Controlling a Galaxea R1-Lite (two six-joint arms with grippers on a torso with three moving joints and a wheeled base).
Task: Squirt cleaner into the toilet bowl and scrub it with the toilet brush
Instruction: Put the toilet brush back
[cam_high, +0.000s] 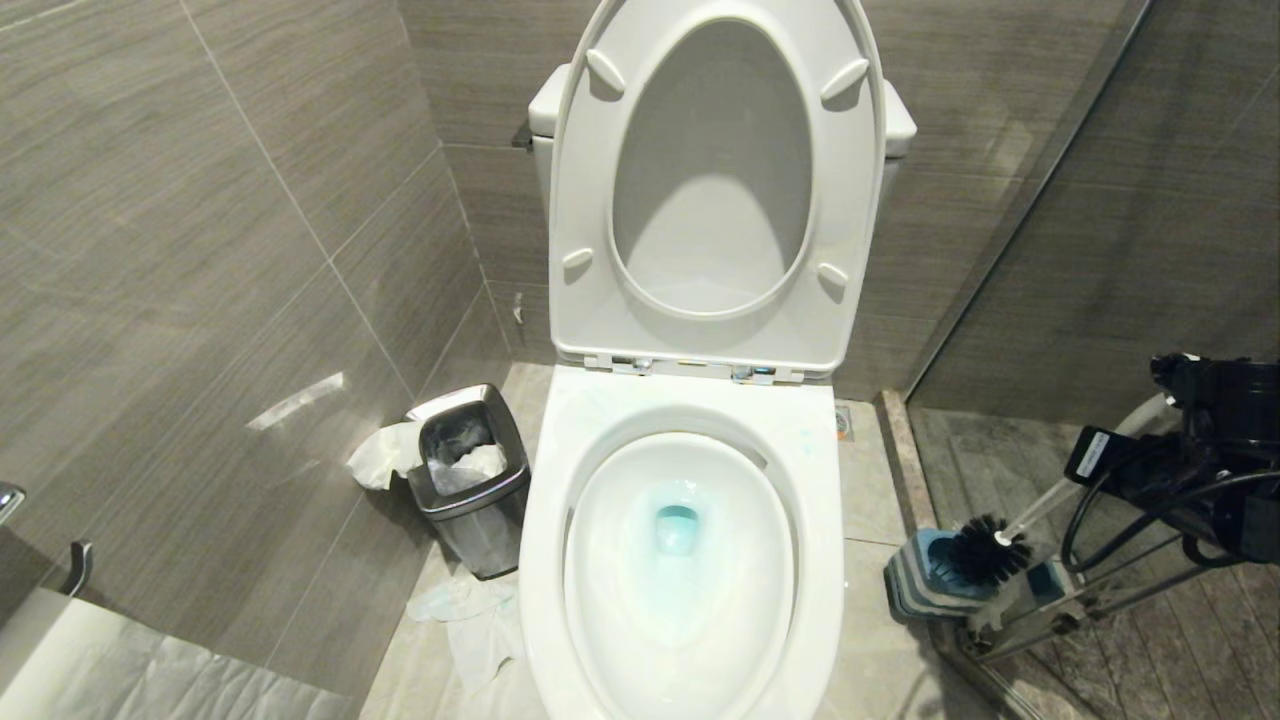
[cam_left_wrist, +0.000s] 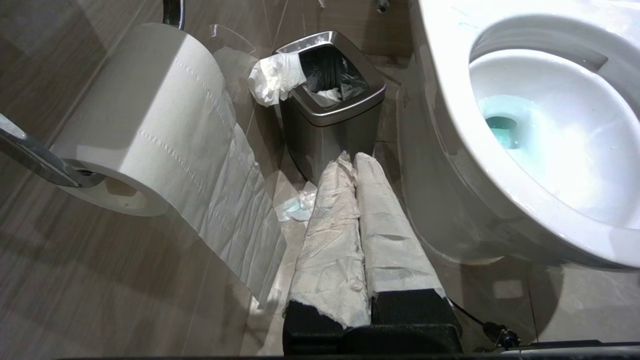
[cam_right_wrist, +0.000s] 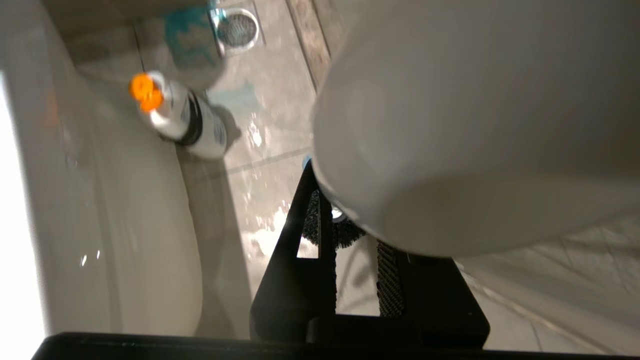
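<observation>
The right gripper (cam_high: 1150, 425) stands to the right of the toilet, jaws clenched on the white handle of the toilet brush (cam_high: 990, 550), whose black bristle head hangs below the jaws, just above its blue-topped holder (cam_high: 925, 580). The left gripper (cam_left_wrist: 357, 165), jaws pressed together and wrapped in paper, points toward the steel waste bin (cam_left_wrist: 332, 120). Left of the right jaws lies the toilet bowl (cam_high: 680, 560), seat raised, teal cleaner (cam_high: 678, 530) tinting its water.

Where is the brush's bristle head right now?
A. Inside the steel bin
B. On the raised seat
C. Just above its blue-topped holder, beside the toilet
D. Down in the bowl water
C: the toilet brush, held by the right claw, has its black head over the holder, outside the toilet bowl.
</observation>
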